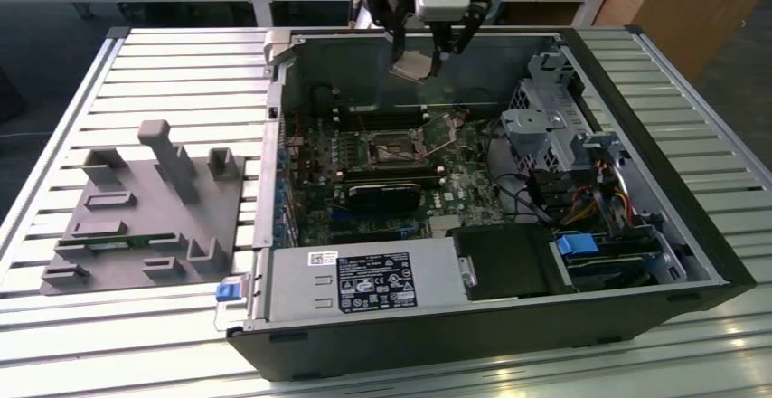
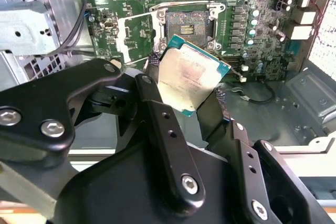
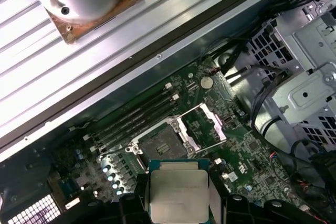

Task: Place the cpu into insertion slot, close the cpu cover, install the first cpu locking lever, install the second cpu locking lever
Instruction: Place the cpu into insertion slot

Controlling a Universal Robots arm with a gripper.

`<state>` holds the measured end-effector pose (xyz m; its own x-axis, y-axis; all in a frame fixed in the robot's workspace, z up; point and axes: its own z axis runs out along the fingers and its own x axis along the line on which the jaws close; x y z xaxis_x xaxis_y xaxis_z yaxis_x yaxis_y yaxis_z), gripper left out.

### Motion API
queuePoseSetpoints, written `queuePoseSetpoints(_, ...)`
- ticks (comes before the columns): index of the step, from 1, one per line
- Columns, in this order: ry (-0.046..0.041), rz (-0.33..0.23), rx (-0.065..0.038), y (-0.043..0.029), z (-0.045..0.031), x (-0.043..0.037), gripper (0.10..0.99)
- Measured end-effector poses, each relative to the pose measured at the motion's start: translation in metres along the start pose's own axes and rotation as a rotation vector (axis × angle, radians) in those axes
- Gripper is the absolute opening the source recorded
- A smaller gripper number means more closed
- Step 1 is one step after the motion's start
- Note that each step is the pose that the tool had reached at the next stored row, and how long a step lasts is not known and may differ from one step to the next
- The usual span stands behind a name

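gripper [image 1: 425,52]: it hangs over the far part of the open case [image 1: 483,330], above the motherboard [image 3: 244,169].
fingers [image 2: 210,116]: clamped on the cpu, one on each of two opposite edges; both wrist views show this.
cpu [image 2: 191,74]: it is in the air between the fingers, with the pale metal face toward the cameras. In the second wrist view it looks tilted. In the exterior view it is near the far wall of the case. It is above the board and touches nothing but the fingers.
slot [image 3: 163,142]: empty. The dark contact field lies open inside the silvery rim, and nothing sits in it. It is apart from the cpu and lower than it.
cover [image 3: 207,124]: swung open. The thin frame with the cut-out centre lies just beside the slot, on one side, not over it.
levers: too thin for me to tell them from the board. With the cover up, I judge that neither is locked.
done, as I judge: the cpu is grasped and lifted over the board, and the slot is open to receive it.
left, as I judge: all four steps. The cpu is not yet in the slot, the cover is not yet closed, and no lever is installed.
stage: early, in the first step, while the cpu is carried.
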<state>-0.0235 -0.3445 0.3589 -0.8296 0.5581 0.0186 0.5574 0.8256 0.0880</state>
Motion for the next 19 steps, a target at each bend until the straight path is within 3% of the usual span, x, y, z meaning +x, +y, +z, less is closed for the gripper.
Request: queuePoseSetpoints(19,-0.0189,0.212,-0.004,0.0,0.0011,0.0,0.537)
